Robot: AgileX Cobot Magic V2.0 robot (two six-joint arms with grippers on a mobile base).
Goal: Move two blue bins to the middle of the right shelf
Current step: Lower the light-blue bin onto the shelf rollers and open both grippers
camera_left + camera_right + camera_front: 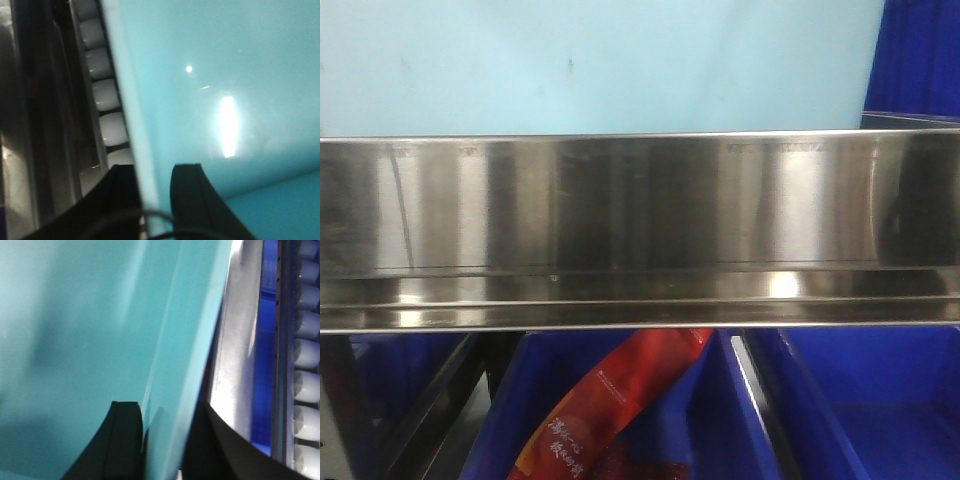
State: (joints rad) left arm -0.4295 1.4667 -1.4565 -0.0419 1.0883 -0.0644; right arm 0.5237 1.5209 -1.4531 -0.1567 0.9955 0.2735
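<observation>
Front view: steel shelf (640, 230) blocks bins (860, 410).

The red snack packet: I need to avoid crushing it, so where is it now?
In the front view, the red snack packet lies diagonally in the blue bin at bottom centre, below the steel shelf rail.

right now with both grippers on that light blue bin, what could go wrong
Each gripper, left and right, pinches only the thin wall of the light blue bin, so it may slip or tilt. The steel shelf rail sits right in front and could catch the bin. The white rollers run close beside the left fingers.
</observation>
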